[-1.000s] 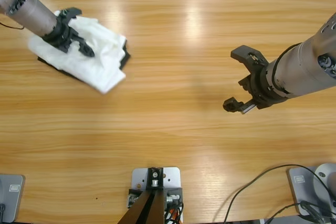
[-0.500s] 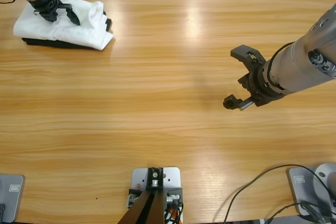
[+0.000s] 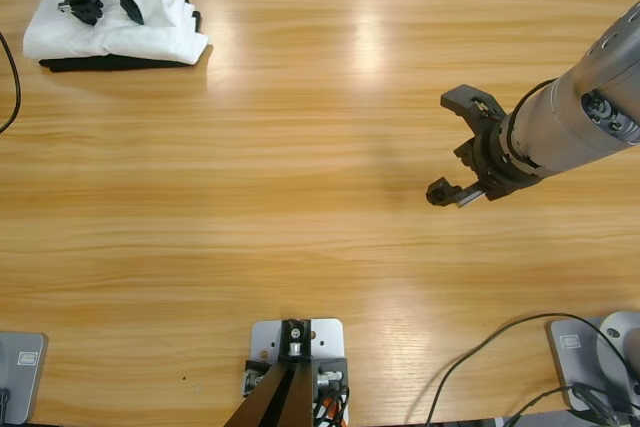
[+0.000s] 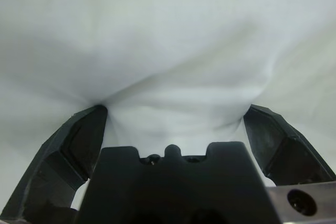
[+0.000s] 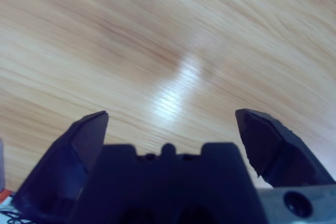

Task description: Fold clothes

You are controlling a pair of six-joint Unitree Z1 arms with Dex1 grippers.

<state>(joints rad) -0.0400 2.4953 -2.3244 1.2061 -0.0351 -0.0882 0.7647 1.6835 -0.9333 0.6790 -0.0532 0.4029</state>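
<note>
**Folded T-shirt at far left corner of bench**

High view: white T-shirt [image 3: 115, 22] lies folded atop a black garment [image 3: 110, 63] on the bench [image 3: 300, 177]; left hand [image 3: 98, 5] rests on it. Right hand [image 3: 455, 147] hangs well apart, spread, holding nothing.

Left wrist view: jaws spread, tips pressed into white fabric.

Right wrist view: bare wood between spread jaws.

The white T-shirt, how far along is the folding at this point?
Nearly done, by the look of it. The white T-shirt already lies as a folded bundle on a black garment at the table's far left corner. In hand: the left gripper is open and pressed onto the shirt. The right gripper hangs open over bare wood, holding nothing. Left to do: lift the left gripper off, and perhaps tidy the bundle.
</note>
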